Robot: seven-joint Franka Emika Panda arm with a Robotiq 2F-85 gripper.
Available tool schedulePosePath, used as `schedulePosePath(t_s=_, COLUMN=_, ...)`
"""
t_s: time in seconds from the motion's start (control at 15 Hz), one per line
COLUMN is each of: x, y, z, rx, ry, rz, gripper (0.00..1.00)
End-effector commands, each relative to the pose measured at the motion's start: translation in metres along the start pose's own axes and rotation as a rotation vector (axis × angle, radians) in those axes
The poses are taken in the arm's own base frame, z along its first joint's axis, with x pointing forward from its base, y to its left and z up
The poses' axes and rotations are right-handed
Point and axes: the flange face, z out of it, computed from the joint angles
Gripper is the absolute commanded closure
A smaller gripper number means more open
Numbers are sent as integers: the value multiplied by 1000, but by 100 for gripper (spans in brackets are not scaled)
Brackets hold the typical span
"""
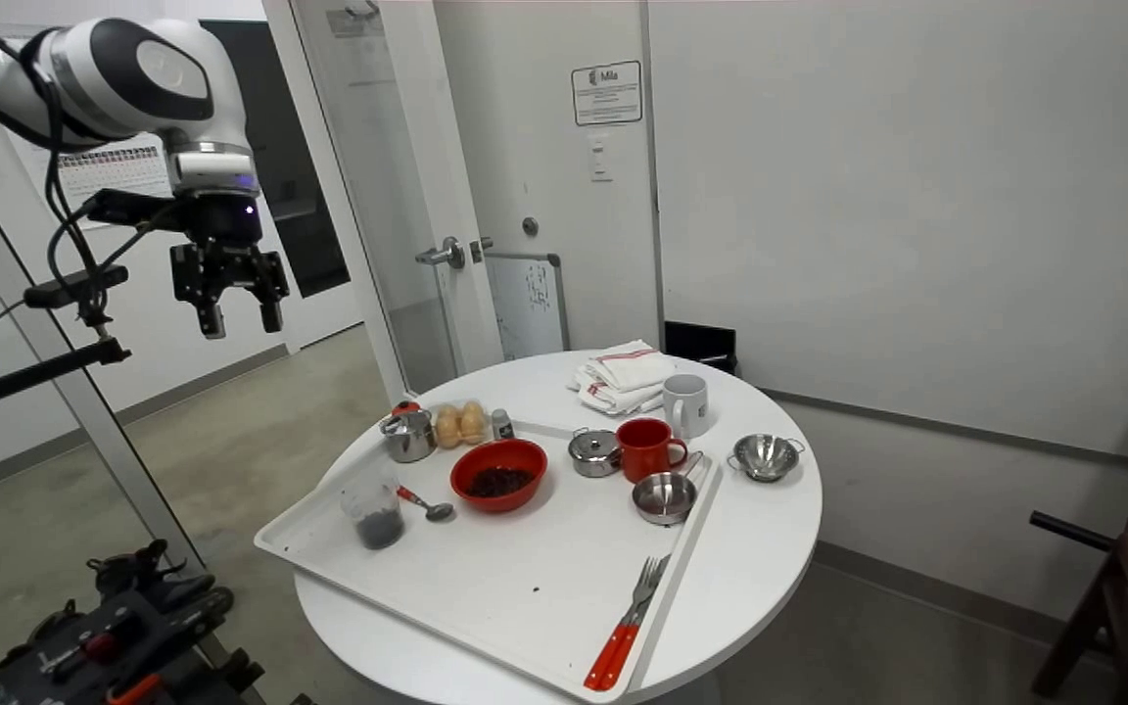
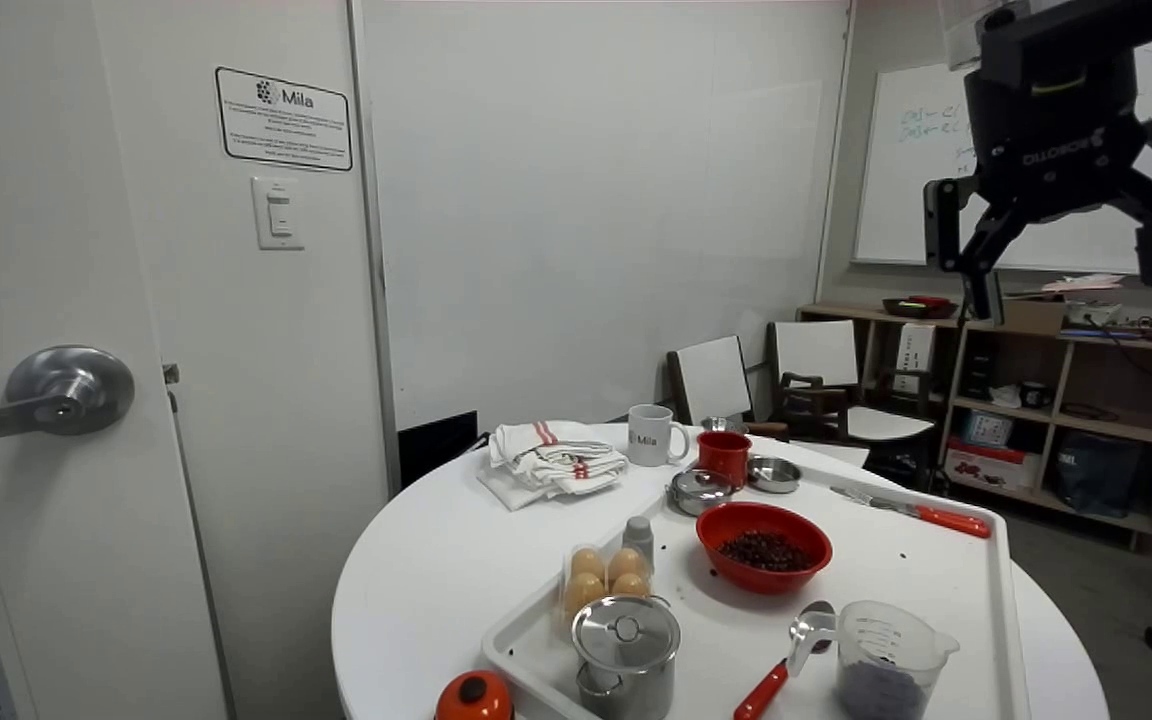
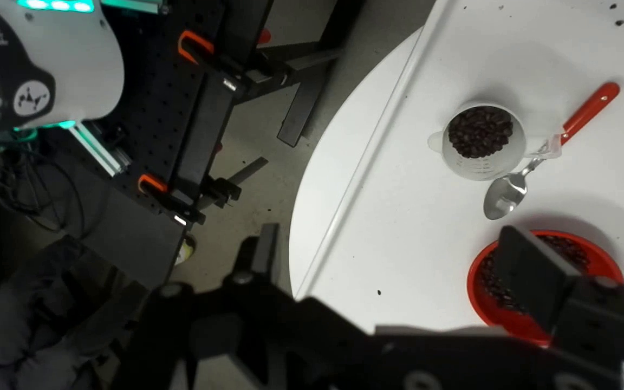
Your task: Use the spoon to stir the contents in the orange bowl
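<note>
The spoon (image 1: 439, 511) lies flat on the white tray, beside the orange bowl (image 1: 497, 503). Its red handle (image 2: 764, 690) and metal head also show in the wrist view (image 3: 506, 196), where the measuring cup's handle covers part of its neck. The orange bowl holds dark beans, seen in an exterior view (image 2: 761, 580) and the wrist view (image 3: 518, 324). My gripper (image 1: 243, 319) is open and empty, high above and away from the tabletop. Its spread fingers also show in an exterior view (image 2: 1071, 275) and the wrist view (image 3: 396, 244), where one finger hides part of the bowl.
A clear measuring cup (image 2: 886, 680) with beans stands against the spoon's side. A lidded pot (image 2: 626, 650), eggs (image 2: 608, 580) and a grey shaker (image 2: 639, 538) stand near the bowl. A red mug (image 1: 644, 450), metal pans and a fork and knife (image 1: 623, 636) are on the tray (image 1: 486, 612).
</note>
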Motion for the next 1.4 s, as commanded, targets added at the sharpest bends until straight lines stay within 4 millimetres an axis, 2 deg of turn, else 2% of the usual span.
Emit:
schedulePosePath(t_s=0.0, x=-36, y=-13, z=12, rx=19, ry=-19, rz=131, gripper=0)
schedulePosePath(t_s=0.2, x=-60, y=-24, z=22, rx=34, ry=-1, rz=117, gripper=0)
schedulePosePath(t_s=0.47, x=-76, y=-38, z=47, rx=10, ry=34, rz=43, gripper=0)
schedulePosePath(t_s=0.8, x=-66, y=-60, z=73, rx=-61, ry=-5, rz=251, gripper=0)
schedulePosePath(t_s=1.07, x=-61, y=-80, z=84, rx=-106, ry=-70, rz=306, gripper=0)
schedulePosePath(t_s=1.13, x=-62, y=-82, z=85, rx=-119, ry=-90, rz=284, gripper=0)
schedulePosePath(t_s=1.2, x=-59, y=-69, z=86, rx=-99, ry=-53, rz=280, gripper=0)
schedulePosePath(t_s=1.33, x=-59, y=-76, z=89, rx=-109, ry=-71, rz=286, gripper=0)
